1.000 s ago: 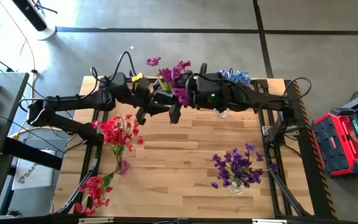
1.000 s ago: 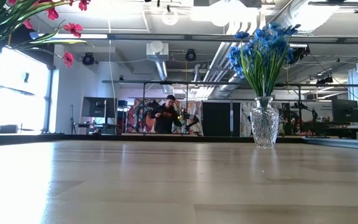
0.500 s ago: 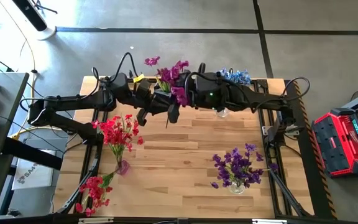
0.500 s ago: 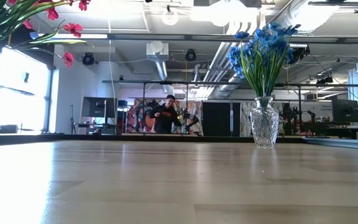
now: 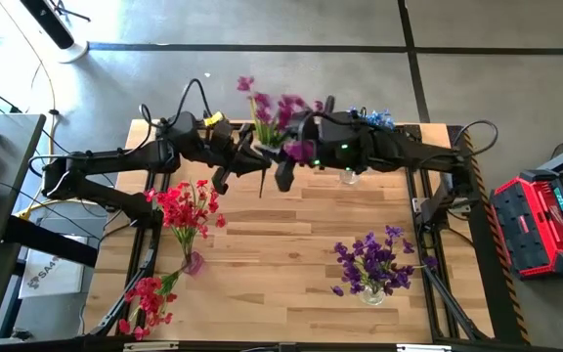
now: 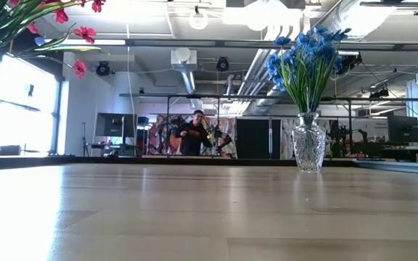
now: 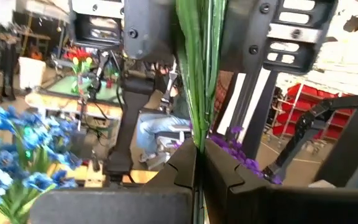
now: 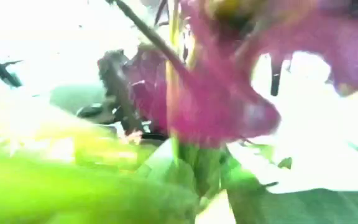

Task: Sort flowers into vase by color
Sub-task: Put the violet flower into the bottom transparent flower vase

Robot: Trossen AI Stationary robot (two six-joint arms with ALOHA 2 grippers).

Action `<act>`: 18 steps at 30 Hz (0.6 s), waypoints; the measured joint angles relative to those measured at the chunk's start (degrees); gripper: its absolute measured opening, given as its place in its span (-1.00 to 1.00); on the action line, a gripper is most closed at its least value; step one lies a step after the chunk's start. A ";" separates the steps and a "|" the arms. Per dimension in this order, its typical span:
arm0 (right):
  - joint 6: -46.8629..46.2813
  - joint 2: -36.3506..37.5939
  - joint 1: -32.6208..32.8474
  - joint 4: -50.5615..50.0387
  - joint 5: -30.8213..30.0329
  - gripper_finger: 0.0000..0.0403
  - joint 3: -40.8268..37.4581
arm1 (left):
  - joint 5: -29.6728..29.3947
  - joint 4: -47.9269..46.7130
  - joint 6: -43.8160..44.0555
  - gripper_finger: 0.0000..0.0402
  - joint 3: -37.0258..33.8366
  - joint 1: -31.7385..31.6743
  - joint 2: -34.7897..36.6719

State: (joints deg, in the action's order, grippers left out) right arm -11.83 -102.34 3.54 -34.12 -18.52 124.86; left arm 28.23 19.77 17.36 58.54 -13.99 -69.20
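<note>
Left gripper [image 7: 197, 165] jaws pinched on magenta spray [image 5: 280, 110] stem, high beside blue vase [image 5: 350, 174] at table [image 5: 291, 235] far edge. I judge handover: right gripper [image 5: 286, 176] alongside, jaws opening. Purple vase [image 5: 371, 293] likely target.

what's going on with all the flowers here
Both arms meet at the table's far edge around a magenta flower spray. The left gripper is shut on its green stem; the right gripper is right beside the blossoms. Vases of red flowers, purple flowers and blue flowers already stand on the table.
</note>
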 joint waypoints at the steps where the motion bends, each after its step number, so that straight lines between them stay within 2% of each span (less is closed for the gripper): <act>1: -0.57 0.56 0.10 -0.31 -1.32 -0.42 0.00 | -0.01 0.33 0.01 -1.00 0.00 -0.29 0.23; 3: -1.56 1.21 0.39 -0.27 -2.50 -0.22 0.00 | -0.04 1.27 0.01 -1.00 0.00 -0.96 0.73; 6: -2.01 1.24 0.54 -0.14 -0.95 0.02 0.00 | -0.03 2.62 0.17 -1.00 0.00 -1.87 0.93; 9: -2.74 0.62 0.54 0.01 -0.88 0.09 0.00 | -0.02 2.95 0.51 -1.00 0.00 -2.24 0.93; 13: -2.68 0.19 0.54 1.46 -0.86 -0.11 0.00 | 0.01 2.89 0.49 -1.00 0.00 -2.22 0.93; 18: -1.32 0.10 0.22 1.61 -0.75 -0.72 0.00 | 0.22 2.60 0.49 -1.00 0.00 -2.22 0.93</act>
State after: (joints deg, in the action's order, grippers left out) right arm -13.15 -102.24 3.76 -32.51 -19.27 124.86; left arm 28.45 22.37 17.85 58.54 -16.21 -68.27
